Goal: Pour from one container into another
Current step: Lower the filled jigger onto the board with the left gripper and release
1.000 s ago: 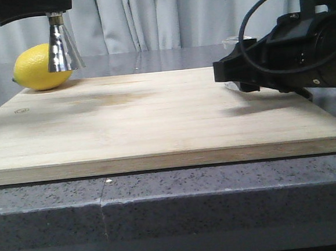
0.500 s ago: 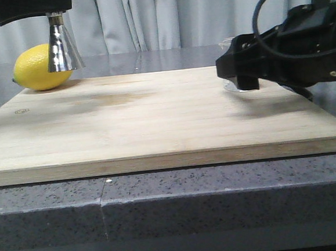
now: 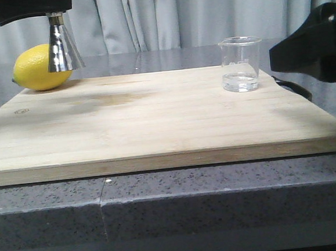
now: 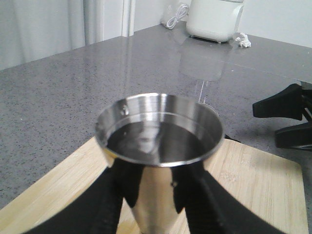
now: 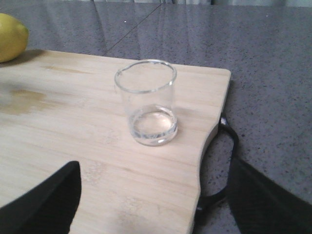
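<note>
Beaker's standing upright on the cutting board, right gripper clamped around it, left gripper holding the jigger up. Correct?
Not quite: the right gripper is open and clear of the beaker, as the right wrist view shows. The beaker does stand upright on the cutting board, and the left gripper holds the jigger up.

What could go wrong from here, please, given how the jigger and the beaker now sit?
The left gripper holds the jigger off the board; any tilt could spill any liquid inside onto the cutting board. The beaker stands upright near the board's right edge, apart from the open right gripper; a clumsy approach might knock it over.
</note>
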Robot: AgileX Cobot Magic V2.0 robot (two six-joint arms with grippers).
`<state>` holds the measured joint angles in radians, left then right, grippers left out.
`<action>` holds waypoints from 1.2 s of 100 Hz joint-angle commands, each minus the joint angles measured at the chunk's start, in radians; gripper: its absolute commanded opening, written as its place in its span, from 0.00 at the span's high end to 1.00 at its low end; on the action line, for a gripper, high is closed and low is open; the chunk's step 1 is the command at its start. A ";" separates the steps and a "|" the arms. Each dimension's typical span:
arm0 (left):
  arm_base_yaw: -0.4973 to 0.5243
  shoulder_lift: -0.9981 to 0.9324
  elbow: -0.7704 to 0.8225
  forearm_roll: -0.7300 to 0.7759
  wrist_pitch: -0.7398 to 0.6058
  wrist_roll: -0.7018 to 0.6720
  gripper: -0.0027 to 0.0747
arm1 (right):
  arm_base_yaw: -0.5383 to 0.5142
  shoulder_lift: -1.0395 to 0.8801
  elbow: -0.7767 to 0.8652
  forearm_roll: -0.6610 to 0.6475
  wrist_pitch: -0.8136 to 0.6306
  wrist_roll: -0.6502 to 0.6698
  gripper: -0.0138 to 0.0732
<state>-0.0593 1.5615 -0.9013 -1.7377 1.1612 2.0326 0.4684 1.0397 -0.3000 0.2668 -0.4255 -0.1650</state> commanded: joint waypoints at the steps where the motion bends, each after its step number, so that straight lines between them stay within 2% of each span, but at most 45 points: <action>1: -0.008 -0.043 -0.027 -0.075 0.110 -0.008 0.66 | -0.002 -0.042 -0.020 -0.026 -0.019 -0.015 0.21; 77: -0.008 -0.039 -0.027 -0.091 0.106 -0.006 0.66 | -0.002 -0.047 -0.020 -0.056 -0.012 -0.015 0.21; 120: -0.024 0.082 -0.032 -0.104 0.117 0.144 0.66 | -0.002 -0.047 -0.020 -0.060 -0.012 -0.015 0.21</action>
<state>-0.0656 1.6572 -0.9013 -1.7521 1.1594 2.1530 0.4684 1.0104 -0.3000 0.2203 -0.3684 -0.1693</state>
